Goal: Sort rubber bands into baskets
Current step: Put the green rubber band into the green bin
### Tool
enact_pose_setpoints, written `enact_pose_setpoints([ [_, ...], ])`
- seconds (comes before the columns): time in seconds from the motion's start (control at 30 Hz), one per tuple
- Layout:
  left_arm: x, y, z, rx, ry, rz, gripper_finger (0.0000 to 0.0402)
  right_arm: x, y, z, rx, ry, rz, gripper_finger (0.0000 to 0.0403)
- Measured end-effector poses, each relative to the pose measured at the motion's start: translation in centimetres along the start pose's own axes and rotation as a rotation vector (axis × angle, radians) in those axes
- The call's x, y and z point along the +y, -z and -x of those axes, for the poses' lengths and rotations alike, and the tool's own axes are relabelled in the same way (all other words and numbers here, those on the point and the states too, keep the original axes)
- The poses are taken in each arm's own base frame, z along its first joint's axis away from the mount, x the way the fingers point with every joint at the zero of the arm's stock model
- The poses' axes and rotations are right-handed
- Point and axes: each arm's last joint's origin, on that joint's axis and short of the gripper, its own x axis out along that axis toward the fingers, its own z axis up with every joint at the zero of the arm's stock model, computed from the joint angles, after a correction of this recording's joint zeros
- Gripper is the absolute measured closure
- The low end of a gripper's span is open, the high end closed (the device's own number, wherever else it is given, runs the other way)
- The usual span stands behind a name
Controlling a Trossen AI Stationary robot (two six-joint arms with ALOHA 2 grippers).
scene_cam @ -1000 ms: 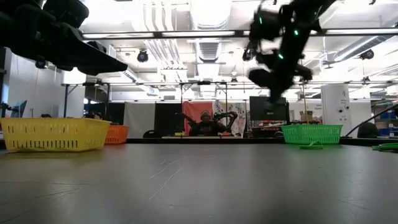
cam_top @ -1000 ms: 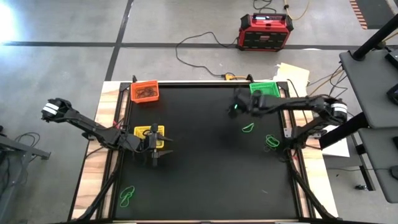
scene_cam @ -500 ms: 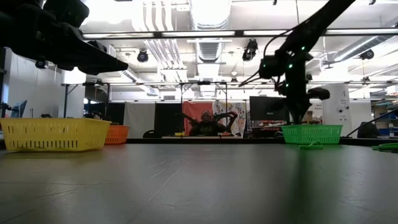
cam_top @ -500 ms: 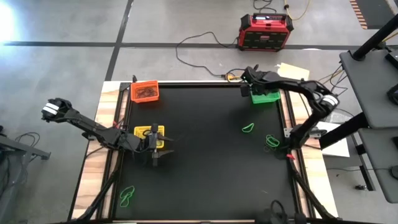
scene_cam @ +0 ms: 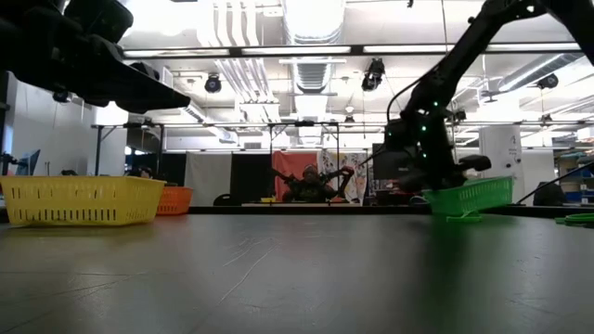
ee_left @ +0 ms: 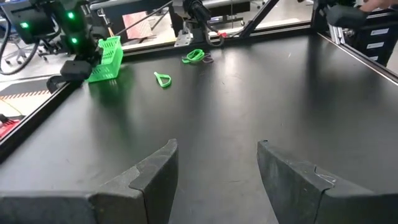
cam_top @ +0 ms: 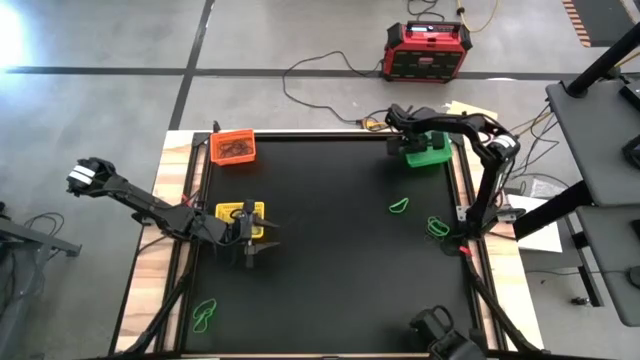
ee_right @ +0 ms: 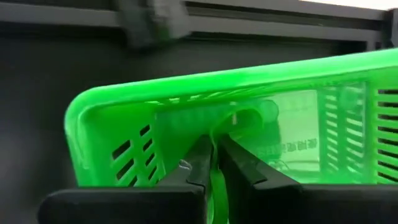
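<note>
over far right corner of table, right gripper (ee_right: 214,165) sits right above green basket (cam_top: 428,151), fingers pinched together on green rubber band (ee_right: 219,186), band dangling straight down into basket mouth. looks like just a release needed, basket directly below. left gripper (ee_left: 214,171) parked by yellow basket (cam_top: 241,213), jaws spread, holding nothing. loose green bands (cam_top: 437,226) lie closer to right arm, so its job next i'd guess.

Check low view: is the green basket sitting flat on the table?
No, the green basket is tilted, its right end raised off the table while the right gripper is at its left end.
</note>
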Motion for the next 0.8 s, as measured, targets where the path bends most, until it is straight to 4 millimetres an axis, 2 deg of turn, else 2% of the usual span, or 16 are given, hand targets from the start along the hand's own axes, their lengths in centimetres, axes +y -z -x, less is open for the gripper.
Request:
enact_pose_setpoints([
  [0.2, 0.0, -0.2, 0.0, -0.016, -0.001, -0.026, 0.0201, -0.3, 0.2, 0.6, -0.023, 0.031, 0.004, 0.0320],
  [0.4, 0.0, -0.4, 0.0, -0.039, -0.002, -0.053, 0.0201, -1.0, 0.0, 3.3, -0.100, -0.017, -0.019, 0.0262],
  [0.57, 0.0, -0.5, 0.0, -0.043, -0.003, -0.068, 0.0201, -1.3, 0.6, 6.3, -0.178, -0.072, -0.009, 0.0235],
  [0.67, 0.0, -0.5, 0.0, -0.043, -0.003, -0.083, 0.0201, -0.3, 2.8, 8.9, -0.230, -0.128, 0.057, 0.0226],
  [0.8, 0.0, -0.5, 0.0, -0.043, -0.003, -0.086, 0.0201, 1.6, 9.1, 12.4, -0.260, -0.233, 0.149, 0.0221],
])
